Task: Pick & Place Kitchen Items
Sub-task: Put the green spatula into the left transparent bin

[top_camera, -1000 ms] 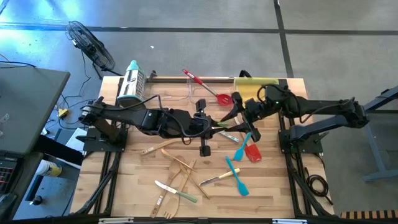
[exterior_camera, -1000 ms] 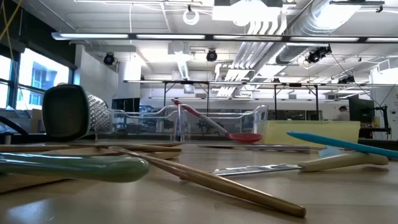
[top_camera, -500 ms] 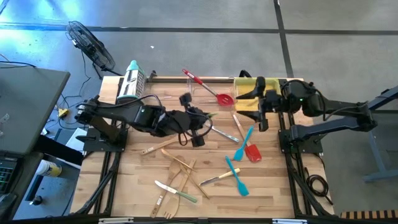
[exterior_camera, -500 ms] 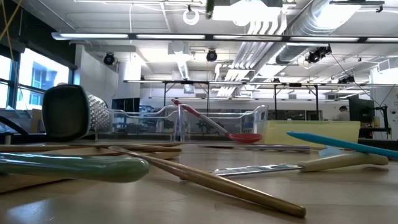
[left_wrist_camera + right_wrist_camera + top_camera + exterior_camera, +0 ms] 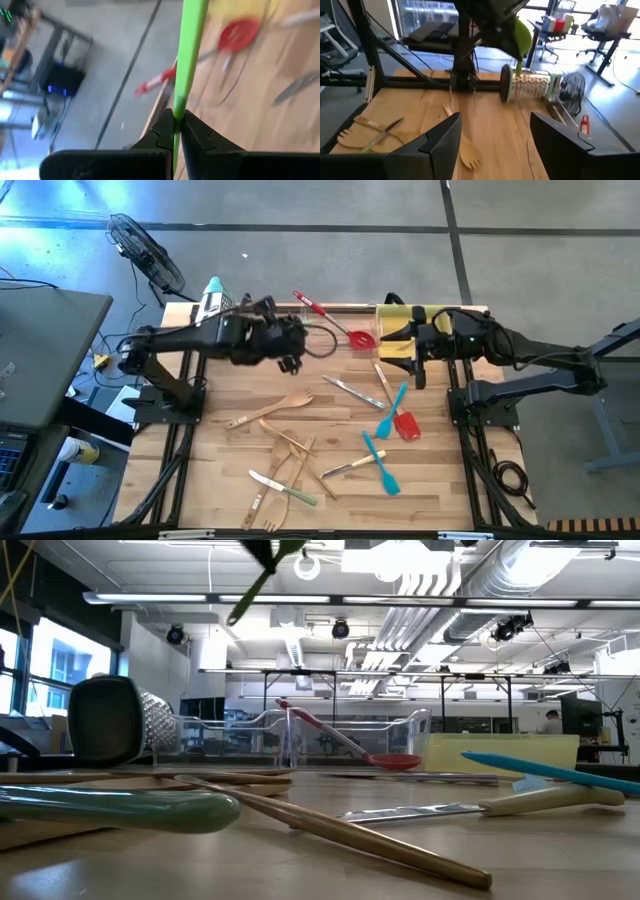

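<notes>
Above the table, left tool pinches green spatula.

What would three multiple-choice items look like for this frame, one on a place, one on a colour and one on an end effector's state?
1. Where is the red spoon?
A. Leaning in the clear tray at the table's far edge
B. Among the wooden utensils at the near edge
C. In the right end effector

2. What colour is the utensil in the left end effector?
A. Blue
B. Green
C. Red

3. How does the right end effector stand?
A. Shut on a knife
B. Shut on a wooden fork
C. Open and holding nothing

Answers: 1 A, the high view shows it slanting across the clear tray. 2 B, the left wrist view shows the green spatula pinched between the fingers. 3 C, the right wrist view shows its fingers apart with only table between them.
</notes>
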Controlling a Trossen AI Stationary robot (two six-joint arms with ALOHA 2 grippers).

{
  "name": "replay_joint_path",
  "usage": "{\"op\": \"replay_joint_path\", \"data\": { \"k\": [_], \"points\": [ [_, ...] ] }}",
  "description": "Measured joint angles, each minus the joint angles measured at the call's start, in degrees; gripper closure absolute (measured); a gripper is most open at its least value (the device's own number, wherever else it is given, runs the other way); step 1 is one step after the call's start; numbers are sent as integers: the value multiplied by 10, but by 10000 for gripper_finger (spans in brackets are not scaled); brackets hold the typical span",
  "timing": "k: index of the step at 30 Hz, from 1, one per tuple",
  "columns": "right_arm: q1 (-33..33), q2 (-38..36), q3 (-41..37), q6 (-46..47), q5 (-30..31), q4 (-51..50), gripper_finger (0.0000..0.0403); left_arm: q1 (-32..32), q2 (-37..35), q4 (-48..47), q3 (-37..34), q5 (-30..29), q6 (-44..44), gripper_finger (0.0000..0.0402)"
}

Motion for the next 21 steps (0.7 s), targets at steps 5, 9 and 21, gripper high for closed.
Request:
{"op": "replay_joint_path", "data": {
  "k": [5, 9, 21],
  "points": [
    [-24, 0, 0, -4, -38, -26, 174, 80, 6, -30, 0, 42, 17, 396],
    [-46, 0, 0, -19, -47, -49, 174, 140, 5, -43, 0, 57, 50, 396],
    [-110, 0, 0, -44, -56, -123, 174, 274, 5, -19, -50, 88, 98, 396]
  ]
}}
